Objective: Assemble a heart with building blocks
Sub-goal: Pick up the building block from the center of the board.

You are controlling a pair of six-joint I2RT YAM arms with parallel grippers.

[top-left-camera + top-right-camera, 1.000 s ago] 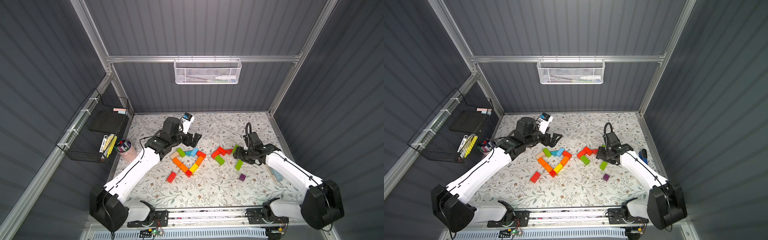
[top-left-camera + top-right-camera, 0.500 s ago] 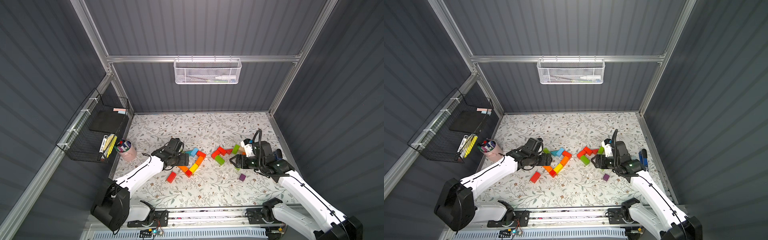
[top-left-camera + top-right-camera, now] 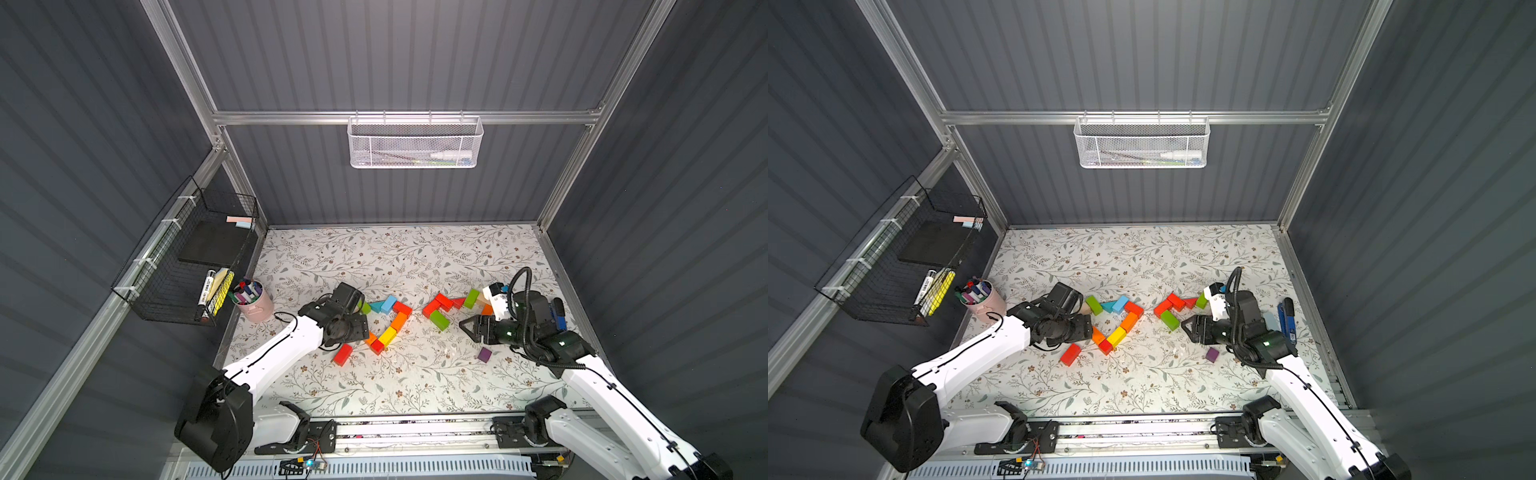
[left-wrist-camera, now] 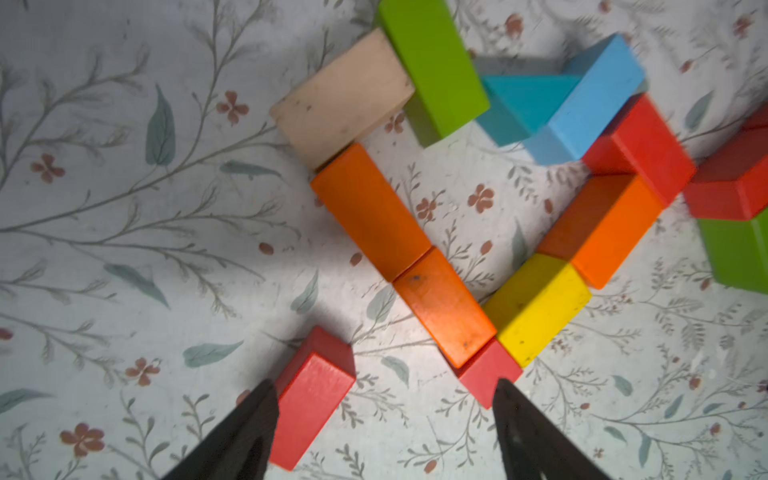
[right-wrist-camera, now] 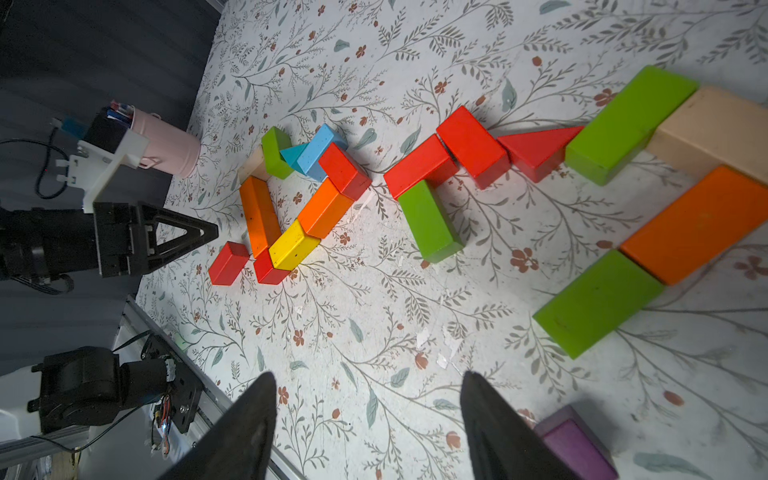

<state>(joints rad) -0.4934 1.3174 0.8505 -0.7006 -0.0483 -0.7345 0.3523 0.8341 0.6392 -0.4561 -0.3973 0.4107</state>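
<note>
Right wrist view crops purple block (image 5: 577, 451).

Painted wood, matt print
The building blocks (image 4: 370, 212) wear scuffed satin paint; the tan block (image 4: 345, 95) is bare wood; the bench (image 4: 124, 208) has a matt floral sheet.

On the table (image 3: 415, 257), mid-way: left group of blocks (image 3: 399, 322) laid in a V pointing near, single brick (image 3: 343, 354) just near-left of its tip, right group of blocks (image 3: 440, 303) close beside on the right, lone cube (image 3: 484, 354) apart on that group's near side, pen cup (image 3: 253, 306) at the left edge.
</note>
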